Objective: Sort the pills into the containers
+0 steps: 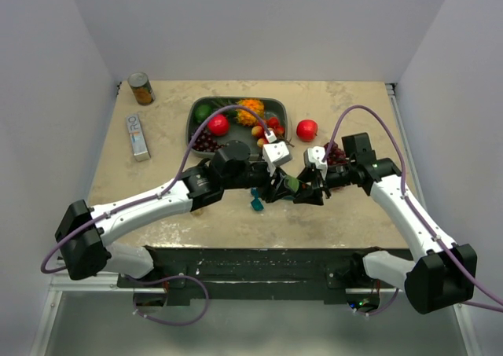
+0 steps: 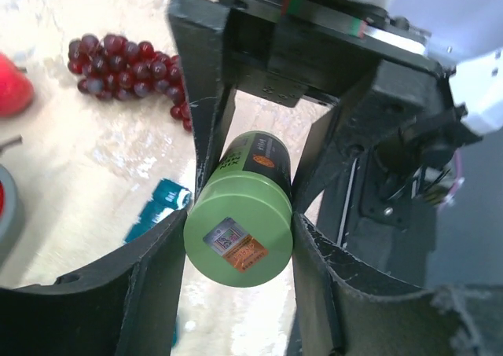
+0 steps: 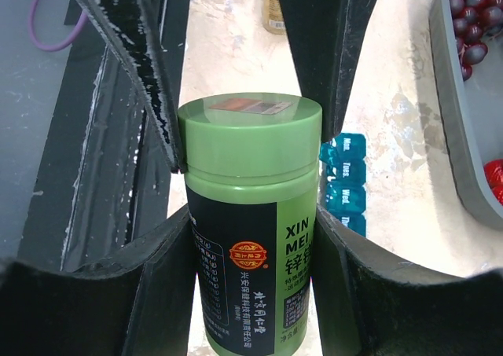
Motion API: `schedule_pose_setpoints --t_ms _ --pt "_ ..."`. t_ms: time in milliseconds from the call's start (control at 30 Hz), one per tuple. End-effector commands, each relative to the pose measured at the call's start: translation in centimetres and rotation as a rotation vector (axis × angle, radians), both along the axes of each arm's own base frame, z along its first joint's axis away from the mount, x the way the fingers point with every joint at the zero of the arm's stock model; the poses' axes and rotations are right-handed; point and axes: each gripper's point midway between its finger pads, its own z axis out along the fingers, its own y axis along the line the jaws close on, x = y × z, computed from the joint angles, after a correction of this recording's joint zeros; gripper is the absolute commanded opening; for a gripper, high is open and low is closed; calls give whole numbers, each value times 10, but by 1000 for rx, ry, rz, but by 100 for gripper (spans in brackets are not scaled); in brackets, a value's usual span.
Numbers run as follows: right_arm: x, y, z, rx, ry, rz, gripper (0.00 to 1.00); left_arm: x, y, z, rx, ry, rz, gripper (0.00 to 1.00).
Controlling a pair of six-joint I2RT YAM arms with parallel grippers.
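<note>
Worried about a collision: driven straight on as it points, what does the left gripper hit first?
The left gripper clamps the green bottle; pushed on, it would probably meet the right gripper, which grips the bottle's other end.

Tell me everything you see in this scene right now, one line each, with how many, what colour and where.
pill bottle: one, green, dark label, held between both grippers
containers: one teal strip, cell count unclear, on the table under the bottle
tray: one, grey, far middle
fruit: several pieces, red, orange, green, purple, in the tray
apple: one, red, right of the tray
grapes: one bunch, dark red, near the right arm
tin can: one, far left corner
box: one, white-grey, left side
left gripper: black, clamped on the bottle's cap
right gripper: black, clamped on the bottle's body
</note>
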Motion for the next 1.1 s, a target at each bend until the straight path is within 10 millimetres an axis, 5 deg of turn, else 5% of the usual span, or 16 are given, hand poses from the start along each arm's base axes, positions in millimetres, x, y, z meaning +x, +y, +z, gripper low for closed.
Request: schedule_pose_setpoints --t_ms 0,200,400,433,467,567,633,700,900,967,1000,1067 --pt "5 7 26 75 -90 31 0 -26 -1 9 23 -212 -226 0" --pt "2 9 28 91 -75 45 0 -34 13 20 25 -512 -347 0" --pt "1 8 27 90 -79 46 1 -26 13 32 -2 -474 -286 0" --pt "0 8 27 91 -79 47 11 -26 15 31 -4 -458 -274 0" --pt "0 8 28 91 -85 49 37 -25 17 31 -12 -424 -257 0" --pt "-3 7 30 89 -100 52 81 -25 28 28 -26 -357 -209 0" --pt "-3 5 31 89 -108 44 99 -23 39 31 -36 -334 -161 0" --pt "-1 3 33 87 -115 32 99 -24 49 27 -21 -274 -119 0" --pt "5 -7 39 80 -142 -9 99 -1 106 33 38 -106 246 0" --pt "7 -8 38 78 -138 -22 99 16 132 50 9 -27 432 0" --pt "10 -8 37 74 -138 -33 99 27 160 35 96 22 576 0" --pt "12 -8 37 72 -135 -40 99 55 204 34 142 106 807 0"
